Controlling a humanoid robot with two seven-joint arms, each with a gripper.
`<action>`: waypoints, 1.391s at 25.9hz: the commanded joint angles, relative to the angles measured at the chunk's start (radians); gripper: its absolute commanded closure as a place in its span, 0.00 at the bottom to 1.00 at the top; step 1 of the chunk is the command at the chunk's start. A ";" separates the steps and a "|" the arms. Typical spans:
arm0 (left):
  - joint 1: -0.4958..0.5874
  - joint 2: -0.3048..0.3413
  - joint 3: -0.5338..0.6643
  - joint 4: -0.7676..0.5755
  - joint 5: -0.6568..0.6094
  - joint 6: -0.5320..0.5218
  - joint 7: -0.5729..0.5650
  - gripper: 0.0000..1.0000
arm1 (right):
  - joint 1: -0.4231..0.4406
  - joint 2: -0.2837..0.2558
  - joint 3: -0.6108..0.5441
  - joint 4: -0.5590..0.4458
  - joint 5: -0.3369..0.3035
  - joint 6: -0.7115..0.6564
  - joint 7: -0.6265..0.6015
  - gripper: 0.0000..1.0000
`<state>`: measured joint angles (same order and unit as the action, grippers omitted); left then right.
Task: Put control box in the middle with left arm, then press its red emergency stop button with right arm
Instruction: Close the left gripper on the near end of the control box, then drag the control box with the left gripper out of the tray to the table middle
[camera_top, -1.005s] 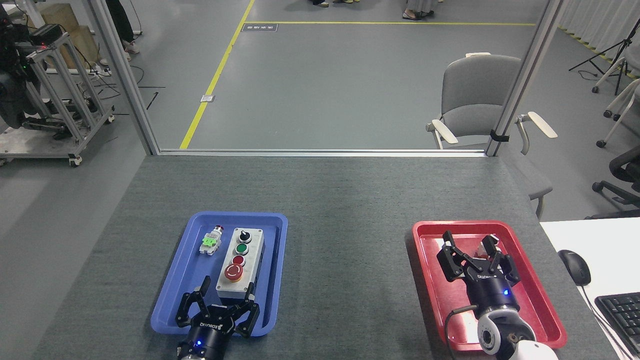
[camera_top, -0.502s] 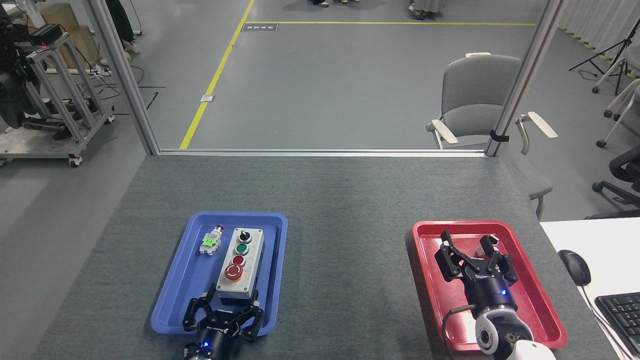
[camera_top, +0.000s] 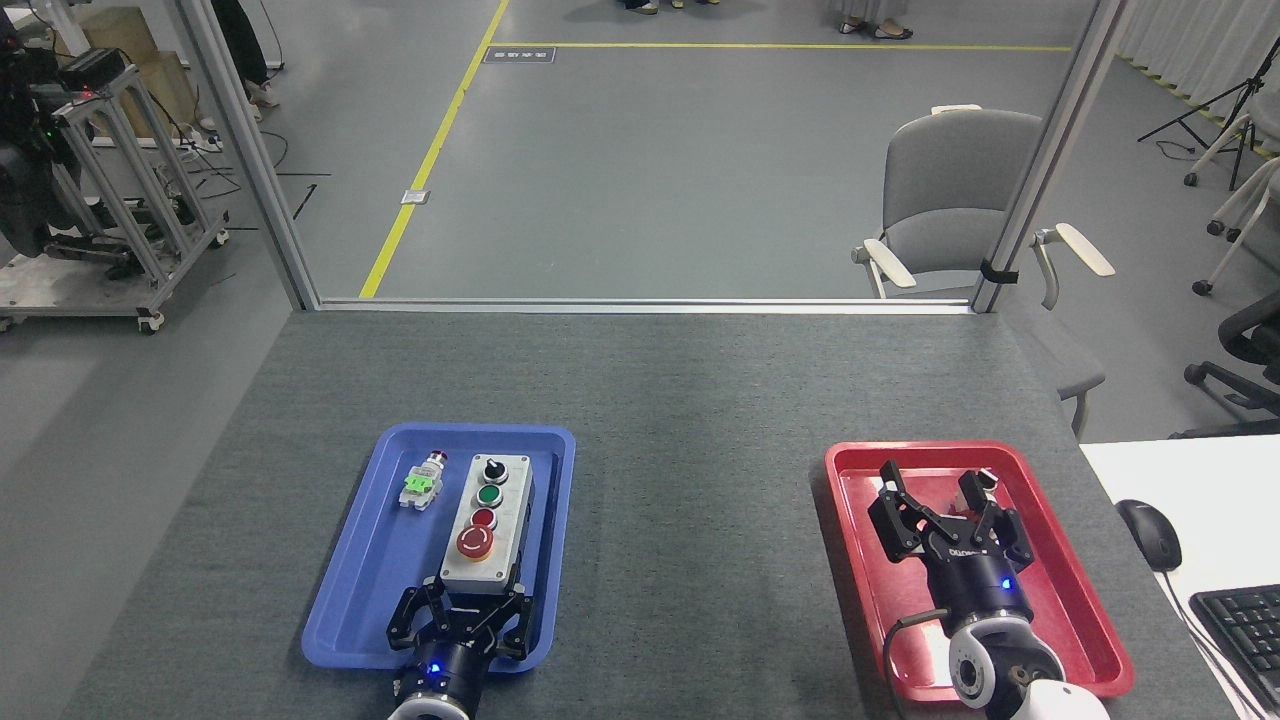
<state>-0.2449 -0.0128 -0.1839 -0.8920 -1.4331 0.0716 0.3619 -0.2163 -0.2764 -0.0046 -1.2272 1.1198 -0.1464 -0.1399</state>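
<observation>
At the near edge, the left gripper is seen at the near end of the control box, its black fingers drawn in around that end. Compared with a second ago, when the fingers were spread wide and short of the box, they have been brought forward and narrowed; the box itself appears slightly shifted and raised at its near end. A grasp is judged to be closing or just made, though firm contact on both sides cannot be confirmed from this view. The box is still inside the blue tray, so the move to the middle has not been done.

To the right, the right gripper is held above the red tray, fingers parted with nothing between them; it has hardly moved. Its looping cable is visible near the wrist.

Farther along the box, the red emergency stop button is nearest the left gripper, followed by a small red button, a green button and a black knob. Beside the box lies a small grey-and-green part, apart from it.

The tray's raised rim stands between the box and the bare tabletop, so the box must be lifted over it. The middle is unobstructed.
</observation>
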 joint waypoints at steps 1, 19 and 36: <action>0.001 -0.006 0.000 -0.008 0.042 -0.016 0.005 1.00 | 0.000 0.002 0.000 0.000 0.000 0.001 -0.001 0.00; -0.030 -0.128 -0.301 -0.174 0.092 0.275 -0.047 1.00 | 0.000 0.000 -0.002 0.000 -0.002 -0.001 0.000 0.00; -0.083 -0.130 -0.689 -0.097 0.286 0.540 -0.116 1.00 | -0.002 -0.009 -0.003 0.000 -0.002 0.002 0.000 0.00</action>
<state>-0.3115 -0.1425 -0.8419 -1.0097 -1.1694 0.6185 0.2402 -0.2178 -0.2829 -0.0077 -1.2272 1.1187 -0.1454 -0.1398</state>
